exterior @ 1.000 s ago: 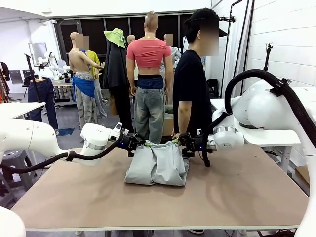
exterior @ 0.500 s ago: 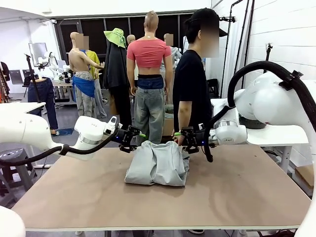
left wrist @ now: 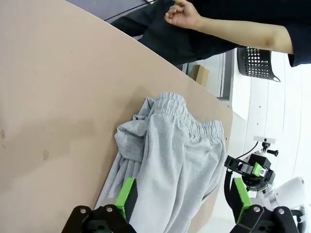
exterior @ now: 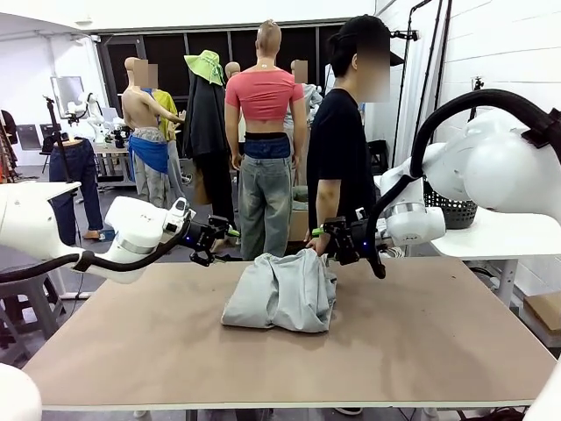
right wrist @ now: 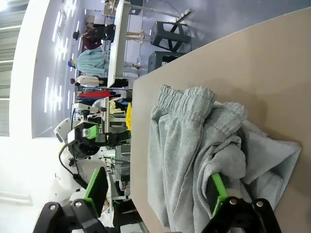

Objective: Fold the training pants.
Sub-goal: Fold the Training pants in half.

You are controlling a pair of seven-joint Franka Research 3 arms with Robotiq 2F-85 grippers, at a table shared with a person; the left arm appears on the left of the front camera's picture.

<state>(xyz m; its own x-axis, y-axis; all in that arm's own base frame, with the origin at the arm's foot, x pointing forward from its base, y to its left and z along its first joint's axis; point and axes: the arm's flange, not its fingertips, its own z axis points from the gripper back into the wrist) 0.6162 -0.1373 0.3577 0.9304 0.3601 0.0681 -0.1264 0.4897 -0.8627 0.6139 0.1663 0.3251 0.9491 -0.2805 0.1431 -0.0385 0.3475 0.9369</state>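
The light grey training pants lie in a folded bundle at the middle of the table, with the gathered waistband on top at the far side. My left gripper hovers open just left of the bundle's far edge, holding nothing. My right gripper hovers open just right of that edge, also holding nothing. In the left wrist view the pants spread beyond my open left gripper. In the right wrist view the pants lie rumpled past my open right gripper.
A person in black stands at the table's far edge, one hand held above it. A black mesh basket sits on a side table at the right. The brown tabletop is bare around the bundle.
Both grippers have opened and let go of the pants' far edge, then drawn apart and upward. The bundle has settled on the table.
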